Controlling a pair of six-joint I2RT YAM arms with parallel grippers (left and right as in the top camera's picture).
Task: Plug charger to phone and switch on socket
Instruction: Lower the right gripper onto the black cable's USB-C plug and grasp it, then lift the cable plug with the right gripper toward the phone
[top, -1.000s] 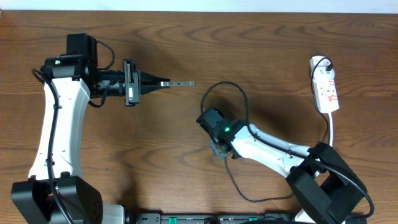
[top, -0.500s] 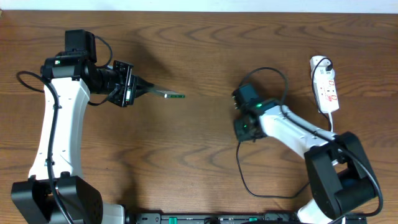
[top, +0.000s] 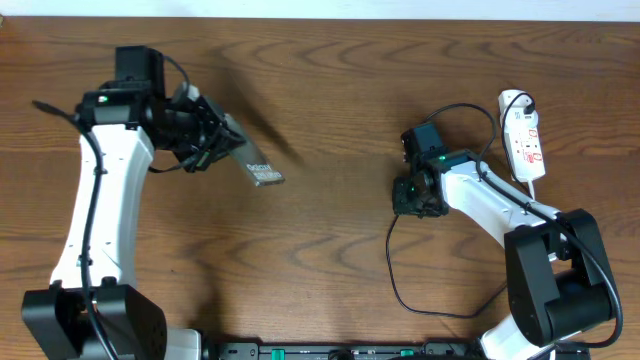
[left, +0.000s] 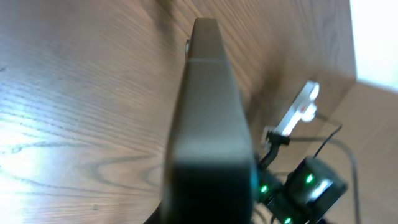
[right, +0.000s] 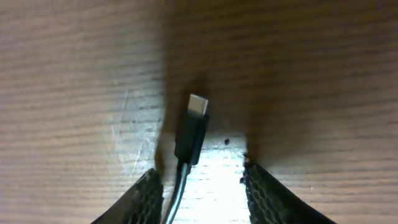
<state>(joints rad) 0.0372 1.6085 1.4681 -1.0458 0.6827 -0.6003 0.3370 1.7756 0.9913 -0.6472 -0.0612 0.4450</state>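
Both jaws of right gripper (right: 202, 179) stand apart astride the charger (right: 191, 134) tip, axis parallel w/ them, left of socket (top: 525, 140). Left gripper (top: 205, 135) clamps phone (top: 256, 166), farther left.

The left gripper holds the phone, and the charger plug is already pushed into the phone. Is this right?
Not quite. The left gripper does hold the phone, but the charger plug is not in it. The right wrist view shows the plug lying free on the table, between the open fingers of the right gripper.
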